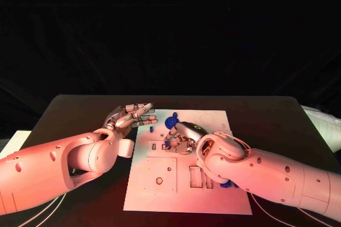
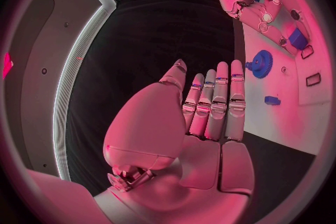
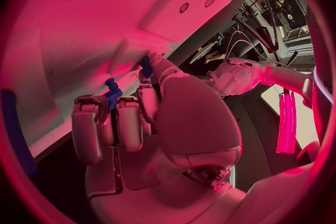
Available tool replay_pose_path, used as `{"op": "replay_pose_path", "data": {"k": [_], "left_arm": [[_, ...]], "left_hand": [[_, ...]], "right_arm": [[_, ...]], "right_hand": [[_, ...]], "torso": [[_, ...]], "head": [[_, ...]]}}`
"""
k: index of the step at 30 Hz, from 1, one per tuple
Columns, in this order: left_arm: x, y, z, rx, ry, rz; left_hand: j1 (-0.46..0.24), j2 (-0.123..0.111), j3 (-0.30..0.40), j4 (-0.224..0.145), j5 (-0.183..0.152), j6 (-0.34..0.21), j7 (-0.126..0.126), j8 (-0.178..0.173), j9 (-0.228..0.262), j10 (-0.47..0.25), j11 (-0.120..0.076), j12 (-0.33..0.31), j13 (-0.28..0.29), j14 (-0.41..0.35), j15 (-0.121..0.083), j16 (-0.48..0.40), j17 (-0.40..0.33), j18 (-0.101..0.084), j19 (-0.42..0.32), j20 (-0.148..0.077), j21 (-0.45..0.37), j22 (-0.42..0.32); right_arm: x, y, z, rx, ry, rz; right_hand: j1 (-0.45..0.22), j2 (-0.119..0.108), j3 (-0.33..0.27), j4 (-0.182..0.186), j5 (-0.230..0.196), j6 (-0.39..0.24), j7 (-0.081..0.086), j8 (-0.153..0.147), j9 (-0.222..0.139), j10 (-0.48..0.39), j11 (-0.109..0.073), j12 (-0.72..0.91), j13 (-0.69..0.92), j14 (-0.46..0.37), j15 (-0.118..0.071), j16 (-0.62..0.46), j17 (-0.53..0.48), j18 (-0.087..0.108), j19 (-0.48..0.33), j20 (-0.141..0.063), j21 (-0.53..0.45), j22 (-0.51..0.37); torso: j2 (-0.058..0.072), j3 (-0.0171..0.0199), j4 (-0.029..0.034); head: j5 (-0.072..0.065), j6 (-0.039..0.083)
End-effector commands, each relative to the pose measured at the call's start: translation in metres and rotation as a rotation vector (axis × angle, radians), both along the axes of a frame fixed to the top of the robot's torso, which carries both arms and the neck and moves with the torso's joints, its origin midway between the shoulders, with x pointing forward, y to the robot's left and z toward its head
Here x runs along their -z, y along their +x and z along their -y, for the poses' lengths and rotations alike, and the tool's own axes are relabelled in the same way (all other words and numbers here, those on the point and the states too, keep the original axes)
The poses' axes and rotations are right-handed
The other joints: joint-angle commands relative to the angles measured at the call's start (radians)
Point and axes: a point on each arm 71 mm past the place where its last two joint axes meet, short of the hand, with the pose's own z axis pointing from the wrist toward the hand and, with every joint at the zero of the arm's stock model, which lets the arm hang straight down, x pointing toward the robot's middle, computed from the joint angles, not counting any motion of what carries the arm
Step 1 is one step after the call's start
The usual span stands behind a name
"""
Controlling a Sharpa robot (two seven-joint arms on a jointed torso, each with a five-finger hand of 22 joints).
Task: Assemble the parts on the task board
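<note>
No readable labels or writing on the task board (image 1: 213, 197). Right hand (image 1: 183, 137) sat curled over the board's middle, pinching a small blue part (image 3: 112, 91) between its fingers (image 3: 89, 123); the hand hid most of that part. Left hand (image 1: 131, 116) hovered open, fingers straight, off the board's edge. A blue gear (image 2: 260, 63) lay just beyond its fingertips (image 2: 236, 70), not touching.

A black table (image 1: 78, 109) carries everything; a white task board (image 1: 213, 197) lies flat in its middle, one short edge toward the robot; a pale flat sheet (image 1: 14, 141) sits at the table's left edge, well apart from the board.
</note>
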Motion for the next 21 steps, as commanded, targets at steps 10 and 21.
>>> {"op": "replay_pose_path", "data": {"k": [10, 21], "left_arm": [[-0.0016, -0.0009, 0.003, 0.019, -0.019, 0.007], [-0.0014, -0.0008, 0.0031, 0.019, -0.018, 0.006]], "left_hand": [[-0.001, 0.007, 0.001, -0.007, -0.003, -0.001, -0.002, 0.003, 0.001, 0.005, -0.004, 0.001, 0.0, 0.0, -0.001, -0.003, 0.001, 0.012, 0.006, 0.001, -0.004, 0.0], [-0.004, 0.008, 0.0, -0.006, -0.003, -0.002, 0.0, 0.001, 0.0, 0.004, -0.003, 0.0, -0.001, 0.001, -0.001, -0.003, 0.002, 0.012, 0.007, 0.0, -0.004, 0.0]], "right_arm": [[0.0115, -0.0061, 0.0039, -0.006, -0.094, -0.026], [0.012, -0.0067, 0.0063, 0.013, -0.095, -0.015]], "right_hand": [[-0.011, -0.01, 0.002, -0.003, 0.007, -0.002, 0.004, 0.008, 0.002, -0.008, -0.001, -0.004, -0.102, 0.07, -0.003, -0.008, 0.095, -0.006, 0.007, -0.001, -0.007, 0.133], [-0.033, -0.019, -0.001, 0.005, 0.007, -0.017, 0.01, -0.001, -0.002, -0.012, 0.003, -0.015, -0.109, 0.07, 0.0, -0.009, 0.093, -0.005, 0.005, 0.001, -0.009, 0.131]], "torso": [[0.0, 0.0009, 0.0004], [0.001, -0.0002, 0.0003]], "head": [[0.002, -0.003], [-0.004, -0.002]]}}
